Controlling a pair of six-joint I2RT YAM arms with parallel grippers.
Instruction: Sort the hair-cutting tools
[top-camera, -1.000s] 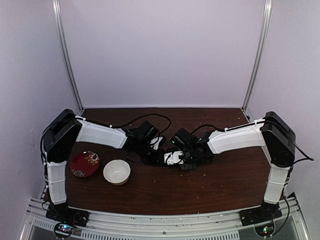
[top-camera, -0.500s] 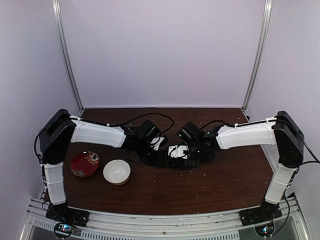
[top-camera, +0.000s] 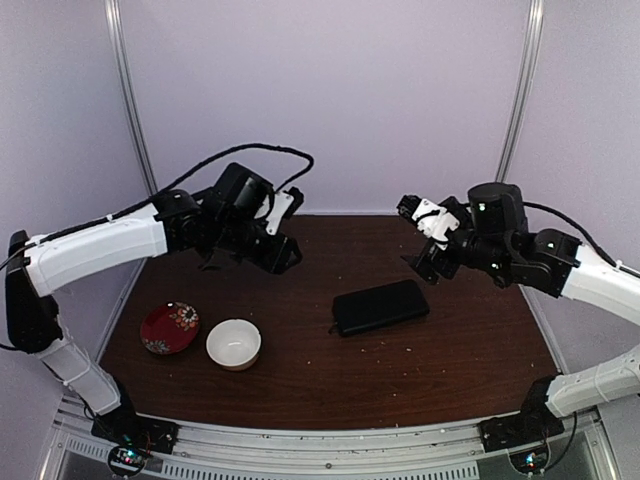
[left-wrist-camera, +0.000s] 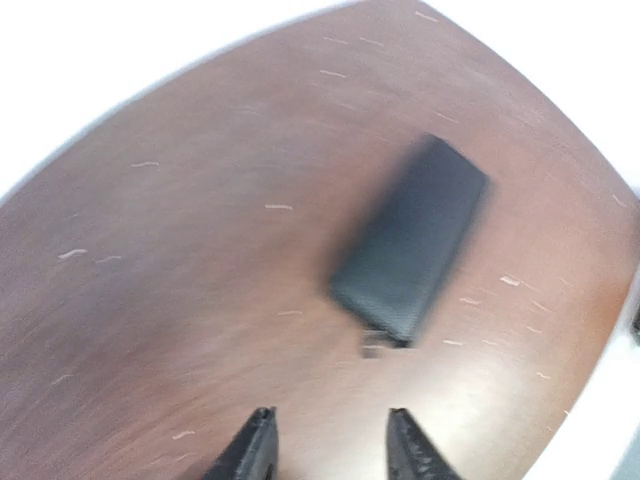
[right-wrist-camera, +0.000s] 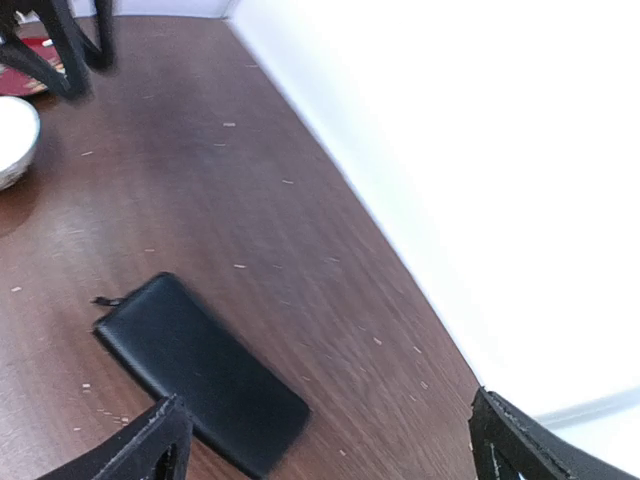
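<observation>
A black pouch (top-camera: 381, 307) lies flat on the brown table (top-camera: 450, 370); well apart, a white bowl (top-camera: 234, 343) sits just beside a red plate (top-camera: 169, 327).

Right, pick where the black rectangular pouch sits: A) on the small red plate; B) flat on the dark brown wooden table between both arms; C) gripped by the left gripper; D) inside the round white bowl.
B: the black rectangular pouch lies flat on the dark brown wooden table, while the left gripper and right gripper hang above it, open and empty.
</observation>
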